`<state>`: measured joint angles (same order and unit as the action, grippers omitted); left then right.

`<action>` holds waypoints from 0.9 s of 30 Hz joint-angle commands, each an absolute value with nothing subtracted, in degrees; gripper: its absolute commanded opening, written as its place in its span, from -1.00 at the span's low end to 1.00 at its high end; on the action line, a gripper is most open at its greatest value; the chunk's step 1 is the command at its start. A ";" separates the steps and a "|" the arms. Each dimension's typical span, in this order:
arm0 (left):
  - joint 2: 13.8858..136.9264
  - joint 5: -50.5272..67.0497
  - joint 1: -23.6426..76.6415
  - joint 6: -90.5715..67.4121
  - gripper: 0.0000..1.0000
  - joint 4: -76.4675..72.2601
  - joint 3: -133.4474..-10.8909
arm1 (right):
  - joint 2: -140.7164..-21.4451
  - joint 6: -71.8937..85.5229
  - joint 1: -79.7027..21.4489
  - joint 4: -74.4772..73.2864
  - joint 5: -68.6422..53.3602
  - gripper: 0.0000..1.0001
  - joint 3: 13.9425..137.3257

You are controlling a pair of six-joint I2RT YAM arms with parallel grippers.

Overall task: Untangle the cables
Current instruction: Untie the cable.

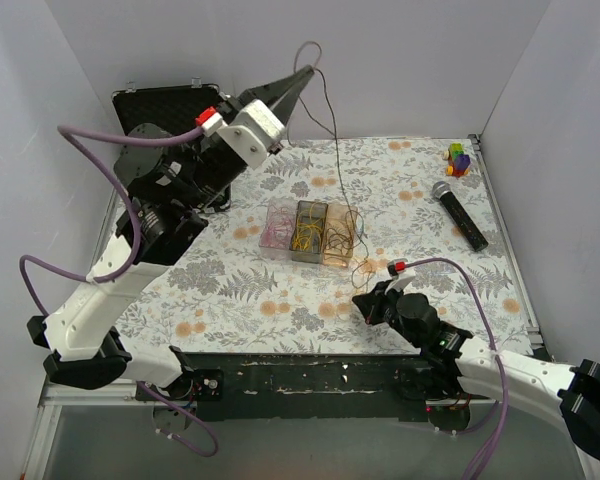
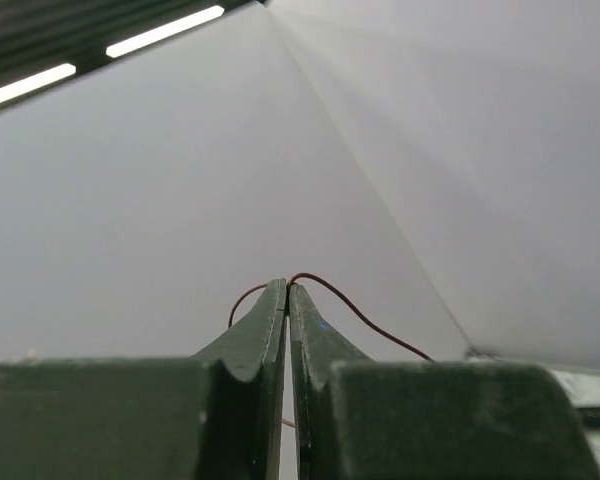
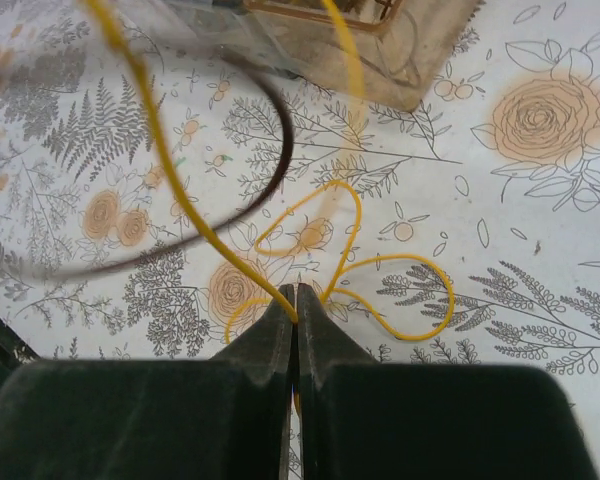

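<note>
Walled floral table (image 1: pixel 240 290) — left fingers (image 2: pixel 255 340), right fingers (image 3: pixel 265 335) pinching cables (image 3: pixel 185 200), seemingly

I note white shells and black joints on my left arm (image 1: pixel 95 305) and right arm (image 1: pixel 525 375), purple hoses (image 1: pixel 160 142), red plugs (image 1: pixel 208 116), dark green fingers (image 2: pixel 245 350)

A yellow wire (image 3: pixel 160 150); a perhaps brown wire (image 2: pixel 360 315); orange-grey floral tablecloth (image 1: pixel 230 290).

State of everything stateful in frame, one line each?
left gripper: shut on brown wire, raised
right gripper: shut on yellow wire, low
brown wire: hanging down toward clear boxes
yellow wire: loops on table
clear boxes: open-topped, wires inside
microphone: lying flat
</note>
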<state>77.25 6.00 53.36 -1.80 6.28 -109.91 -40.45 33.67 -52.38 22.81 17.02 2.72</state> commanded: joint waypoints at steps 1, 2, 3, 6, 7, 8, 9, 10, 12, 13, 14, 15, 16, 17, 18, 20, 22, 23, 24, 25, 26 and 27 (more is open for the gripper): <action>75.15 -1.15 53.26 6.23 -1.00 -8.34 -111.45 | -41.66 36.82 -52.82 21.10 19.25 -0.97 -1.67; 74.89 -0.79 53.35 7.63 -1.00 -9.31 -111.45 | -42.27 37.35 -52.91 20.57 19.68 -0.97 -1.32; 74.88 -0.88 53.26 8.60 -1.00 -11.14 -111.18 | -42.71 37.53 -52.91 20.04 19.77 -0.97 -1.14; 75.93 -2.37 53.26 14.74 -1.00 -18.96 -111.53 | -44.21 38.49 -52.91 19.16 20.13 -0.97 -0.79; 76.72 -2.90 53.26 16.68 -1.00 -21.51 -112.32 | -44.82 38.76 -52.91 18.99 20.04 -0.97 -0.88; 77.51 -2.90 53.26 18.61 -0.98 -23.19 -113.80 | -45.35 39.28 -52.91 18.46 20.21 -0.97 -0.88; 78.48 -2.38 53.26 21.42 -0.96 -24.51 -115.04 | -46.40 39.90 -52.91 18.02 20.65 -0.97 -0.88; 79.27 -1.76 53.26 23.01 -0.93 -25.74 -116.53 | -46.84 40.16 -52.91 17.84 20.48 -0.97 -0.79; 80.59 -0.53 53.26 22.25 -0.90 -23.75 -119.78 | -47.28 40.52 -53.00 17.93 20.57 -0.97 -0.79; 80.60 -0.18 53.26 21.54 -0.88 -22.08 -120.23 | -47.29 40.60 -53.09 17.84 20.65 -0.97 -0.79; 79.99 -0.09 53.26 21.10 -0.87 -21.19 -119.28 | -47.37 40.52 -53.09 17.75 20.83 -0.97 -0.79; 79.20 1.91 53.26 22.05 -0.86 -21.88 -116.57 | -47.29 40.78 -53.17 17.14 21.35 -0.97 -0.88; 78.41 2.63 53.26 24.06 -0.85 -24.41 -114.02 | -47.29 41.04 -53.17 16.36 21.79 -0.97 1.38; 78.31 2.90 53.26 25.91 -0.84 -27.83 -112.17 | -47.29 41.04 -53.17 15.91 21.71 -0.97 1.49; 79.27 3.25 53.26 28.19 -0.84 -29.95 -113.11 | -47.29 41.39 -53.17 15.47 21.62 -0.97 1.49; 84.17 2.82 53.26 31.11 -0.84 -33.90 -120.80 | -47.37 41.92 -53.17 14.51 21.53 -0.97 1.58; 90.75 1.50 53.26 31.73 -0.80 -31.66 -134.13 | -47.29 42.54 -53.17 14.15 21.62 -0.97 1.32; 92.97 1.15 53.26 31.47 -0.78 -28.77 -140.13 | -47.11 42.63 -53.26 14.32 21.71 -0.97 1.06; 93.68 0.79 53.26 30.42 -0.78 -27.09 -141.93 | -46.76 42.71 -53.26 14.85 21.71 -0.97 0.79; 92.21 0.79 53.26 29.28 -0.76 -25.94 -139.68 | -46.41 42.63 -53.35 15.29 21.62 -0.97 0.53; 89.50 0.79 53.26 28.05 -0.73 -24.71 -134.96 | -45.71 42.37 -53.35 15.99 21.36 -0.97 0.44; 85.64 1.14 53.26 26.82 -0.70 -24.09 -127.26 | -45.18 42.19 -53.35 16.34 21.44 -0.97 0.44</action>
